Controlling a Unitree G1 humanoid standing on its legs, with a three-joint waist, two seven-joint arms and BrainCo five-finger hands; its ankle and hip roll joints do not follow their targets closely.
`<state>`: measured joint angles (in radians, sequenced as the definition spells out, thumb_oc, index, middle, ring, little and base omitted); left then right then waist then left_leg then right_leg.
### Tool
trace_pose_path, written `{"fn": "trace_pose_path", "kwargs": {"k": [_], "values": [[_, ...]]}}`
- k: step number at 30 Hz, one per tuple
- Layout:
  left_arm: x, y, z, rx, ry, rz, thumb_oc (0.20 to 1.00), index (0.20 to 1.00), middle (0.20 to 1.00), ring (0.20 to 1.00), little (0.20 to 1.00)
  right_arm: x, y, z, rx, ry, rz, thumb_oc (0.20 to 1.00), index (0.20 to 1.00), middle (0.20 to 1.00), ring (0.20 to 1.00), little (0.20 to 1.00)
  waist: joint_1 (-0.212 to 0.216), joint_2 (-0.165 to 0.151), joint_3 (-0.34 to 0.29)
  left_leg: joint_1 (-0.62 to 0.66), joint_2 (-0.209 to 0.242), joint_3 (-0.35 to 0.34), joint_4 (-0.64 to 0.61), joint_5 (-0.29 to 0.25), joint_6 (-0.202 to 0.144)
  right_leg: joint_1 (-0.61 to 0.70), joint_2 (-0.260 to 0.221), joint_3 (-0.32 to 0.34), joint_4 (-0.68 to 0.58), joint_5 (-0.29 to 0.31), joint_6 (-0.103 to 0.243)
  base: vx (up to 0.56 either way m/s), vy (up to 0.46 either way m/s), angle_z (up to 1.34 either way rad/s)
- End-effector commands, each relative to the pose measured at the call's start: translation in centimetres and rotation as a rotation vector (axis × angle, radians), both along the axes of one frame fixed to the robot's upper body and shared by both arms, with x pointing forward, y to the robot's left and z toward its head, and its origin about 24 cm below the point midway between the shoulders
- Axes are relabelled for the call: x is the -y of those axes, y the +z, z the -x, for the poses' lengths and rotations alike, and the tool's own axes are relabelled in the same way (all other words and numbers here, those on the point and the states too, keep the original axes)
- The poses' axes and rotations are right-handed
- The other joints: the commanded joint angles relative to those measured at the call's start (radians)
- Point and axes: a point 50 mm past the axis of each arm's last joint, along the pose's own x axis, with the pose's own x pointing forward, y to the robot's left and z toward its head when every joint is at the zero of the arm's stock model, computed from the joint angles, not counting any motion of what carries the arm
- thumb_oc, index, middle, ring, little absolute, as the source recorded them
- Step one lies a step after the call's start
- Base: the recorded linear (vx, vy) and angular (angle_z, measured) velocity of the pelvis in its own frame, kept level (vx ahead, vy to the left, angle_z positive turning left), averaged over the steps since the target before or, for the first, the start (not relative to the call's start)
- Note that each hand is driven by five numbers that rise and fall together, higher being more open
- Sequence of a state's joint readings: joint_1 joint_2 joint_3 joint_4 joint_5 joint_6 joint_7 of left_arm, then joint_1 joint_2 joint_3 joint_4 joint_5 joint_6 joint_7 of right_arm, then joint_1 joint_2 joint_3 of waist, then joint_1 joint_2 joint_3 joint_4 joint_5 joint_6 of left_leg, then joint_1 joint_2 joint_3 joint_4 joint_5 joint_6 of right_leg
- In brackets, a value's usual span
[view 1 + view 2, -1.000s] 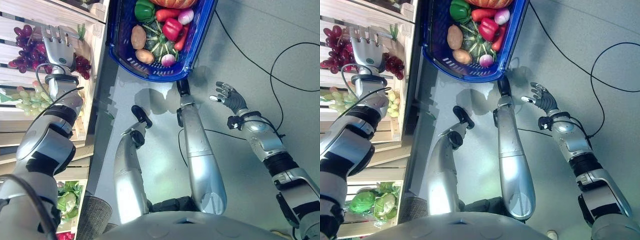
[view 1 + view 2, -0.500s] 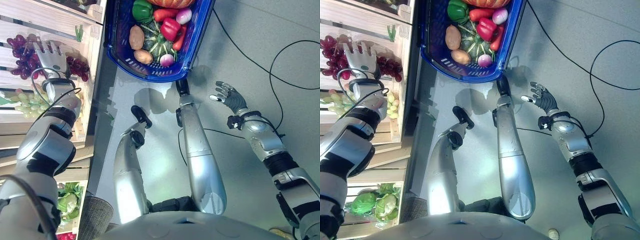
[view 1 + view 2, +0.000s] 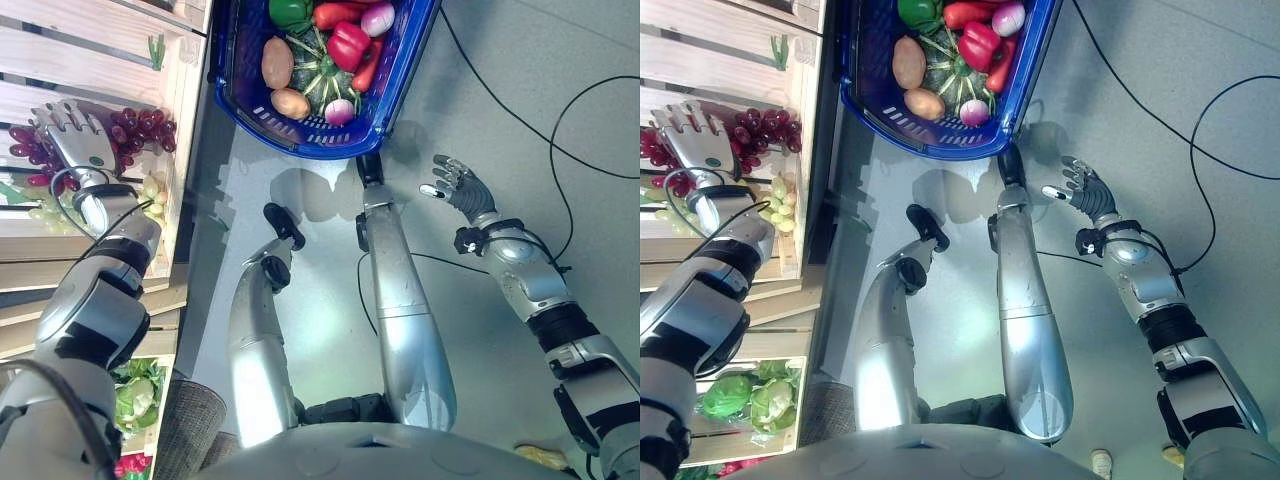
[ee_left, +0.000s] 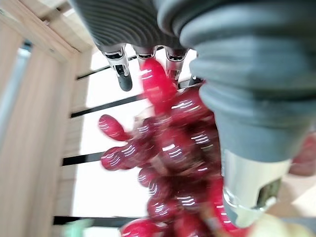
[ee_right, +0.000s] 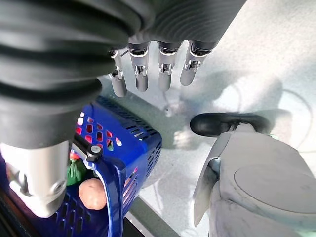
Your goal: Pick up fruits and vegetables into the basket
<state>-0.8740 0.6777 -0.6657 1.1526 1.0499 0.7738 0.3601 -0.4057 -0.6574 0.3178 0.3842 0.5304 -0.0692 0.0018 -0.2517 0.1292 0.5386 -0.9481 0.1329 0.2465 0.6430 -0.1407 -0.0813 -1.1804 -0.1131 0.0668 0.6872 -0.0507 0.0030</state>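
A bunch of red grapes (image 3: pixel 141 129) lies on a wooden shelf at my left. My left hand (image 3: pixel 72 136) hovers flat over it, open. The left wrist view has the red grapes (image 4: pixel 170 153) right under the palm, with straight fingers (image 4: pixel 122 75) past them and none curled round the fruit. The blue basket (image 3: pixel 300 142) stands on the floor ahead. It holds a potato (image 3: pixel 277 62), a red pepper (image 3: pixel 348 45), a green striped squash (image 3: pixel 322 85) and other vegetables. My right hand (image 3: pixel 461 189) hangs open over the floor to the right of the basket (image 5: pixel 129 148), holding nothing.
Green grapes (image 3: pixel 781 204) lie on the shelf just nearer to me than the red ones. A lower crate holds leafy greens (image 3: pixel 748 401). A dark wicker bin (image 3: pixel 188 432) stands by the shelf's foot. Wooden slats frame the shelf.
My left hand has drawn back over the red grapes, leftward and nearer to me. The view has shifted slightly. The right hand has stayed put.
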Motion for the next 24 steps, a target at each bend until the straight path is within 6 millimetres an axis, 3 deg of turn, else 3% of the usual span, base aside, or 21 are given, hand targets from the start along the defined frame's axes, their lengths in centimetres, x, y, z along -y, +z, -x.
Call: {"fn": "trace_pose_path", "kwargs": {"k": [1,11,12,13,18,24], "values": [[-4.50,0.19,3.78,-0.012,0.217,-0.110,1.000,1.000,1.000,1.000,1.000,-0.30,0.26,0.99,0.051,0.026,-0.027,1.000,1.000,1.000,1.000,1.000,-0.022,-0.005,-0.019,-0.103,-0.039,-0.058,0.058,-0.029,0.008,-0.005,0.014,0.006,0.012,-0.072,0.043,-0.01,-0.031,0.04],[-3.87,0.38,3.96,0.011,0.209,-0.196,1.000,1.000,1.000,1.000,1.000,-0.41,0.87,0.88,0.086,0.026,-0.042,1.000,1.000,1.000,1.000,1.000,-0.007,-0.020,-0.019,-0.143,-0.046,-0.079,0.071,-0.028,0.013,-0.031,0.023,-0.007,0.030,-0.073,0.043,0.00,0.000,0.00],[-3.88,0.42,3.97,0.020,0.212,-0.188,0.335,0.335,0.335,0.335,0.335,-0.35,0.93,0.84,0.087,0.027,-0.041,1.000,1.000,1.000,1.000,1.000,-0.007,-0.019,-0.019,-0.145,-0.047,-0.080,0.073,-0.029,0.013,-0.034,0.024,-0.006,0.034,-0.075,0.043,0.01,0.011,-0.03],[-3.94,0.45,4.01,0.024,0.214,-0.182,0.200,0.200,0.200,0.200,0.200,-0.30,0.94,0.85,0.088,0.026,-0.041,1.000,1.000,1.000,1.000,1.000,-0.007,-0.020,-0.019,-0.146,-0.047,-0.080,0.073,-0.030,0.014,-0.035,0.025,-0.006,0.036,-0.075,0.044,0.01,0.012,-0.04],[-4.46,0.28,4.16,0.111,0.192,-0.073,0.200,0.200,0.200,0.200,0.200,-0.07,1.01,0.83,0.088,0.030,-0.043,1.000,1.000,1.000,1.000,1.000,-0.005,-0.024,-0.019,-0.146,-0.047,-0.083,0.071,-0.029,0.015,-0.032,0.026,-0.010,0.037,-0.077,0.043,0.00,0.000,0.00],[-4.75,-0.07,3.36,0.267,0.103,0.188,0.200,0.200,0.200,0.200,0.200,-0.18,0.98,0.72,0.086,0.036,-0.045,1.000,1.000,1.000,1.000,1.000,-0.008,-0.029,-0.019,-0.147,-0.048,-0.085,0.070,-0.023,0.014,-0.031,0.030,-0.010,0.041,-0.079,0.042,0.00,0.000,0.00]]}}
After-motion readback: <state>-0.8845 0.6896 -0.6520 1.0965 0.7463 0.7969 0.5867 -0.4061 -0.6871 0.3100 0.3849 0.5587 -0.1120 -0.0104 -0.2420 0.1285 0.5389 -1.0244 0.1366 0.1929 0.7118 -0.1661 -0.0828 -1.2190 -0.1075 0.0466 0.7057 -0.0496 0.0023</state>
